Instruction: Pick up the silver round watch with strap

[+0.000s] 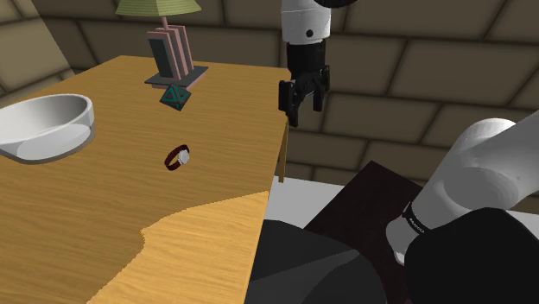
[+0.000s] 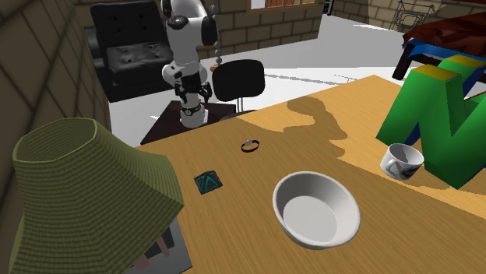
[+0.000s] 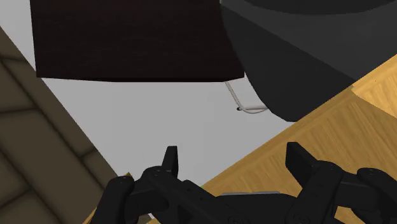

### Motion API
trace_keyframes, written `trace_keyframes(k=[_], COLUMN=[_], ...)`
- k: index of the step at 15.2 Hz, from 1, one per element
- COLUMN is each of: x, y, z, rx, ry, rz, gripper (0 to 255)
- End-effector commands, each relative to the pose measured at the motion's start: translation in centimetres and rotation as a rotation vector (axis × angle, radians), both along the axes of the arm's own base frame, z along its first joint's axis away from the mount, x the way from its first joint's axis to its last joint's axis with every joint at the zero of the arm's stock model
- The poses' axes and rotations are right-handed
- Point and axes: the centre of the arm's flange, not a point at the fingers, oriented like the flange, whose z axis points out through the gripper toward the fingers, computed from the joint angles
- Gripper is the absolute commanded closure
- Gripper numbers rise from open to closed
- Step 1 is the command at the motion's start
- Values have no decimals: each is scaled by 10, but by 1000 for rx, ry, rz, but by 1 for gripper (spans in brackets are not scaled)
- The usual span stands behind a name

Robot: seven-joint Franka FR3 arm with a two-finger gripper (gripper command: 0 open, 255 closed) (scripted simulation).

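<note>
Wooden surface [image 1: 216, 112] carries your watch [image 1: 178, 158]: it lies flat, a pale round face on a dark red strap, between the white bowl [image 1: 43, 125] and the surface's edge on the shoulder view's right, with a small green object [image 1: 175, 97] near it. Your tool [image 1: 304, 112] hangs in the air by that edge, fingers apart and holding nothing, well apart from the watch.
</note>
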Motion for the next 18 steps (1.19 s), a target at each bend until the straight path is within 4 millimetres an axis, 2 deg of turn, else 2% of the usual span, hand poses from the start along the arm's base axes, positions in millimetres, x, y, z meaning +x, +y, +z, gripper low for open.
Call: trace_keyframes(k=[1,9,18], x=[12,64,133], y=[23,109,199], z=[-3,-11,-17], rx=[-3,-22,-43], ry=[-17,-84,-160], rz=[-28,-130,-245], gripper=[0,0,0])
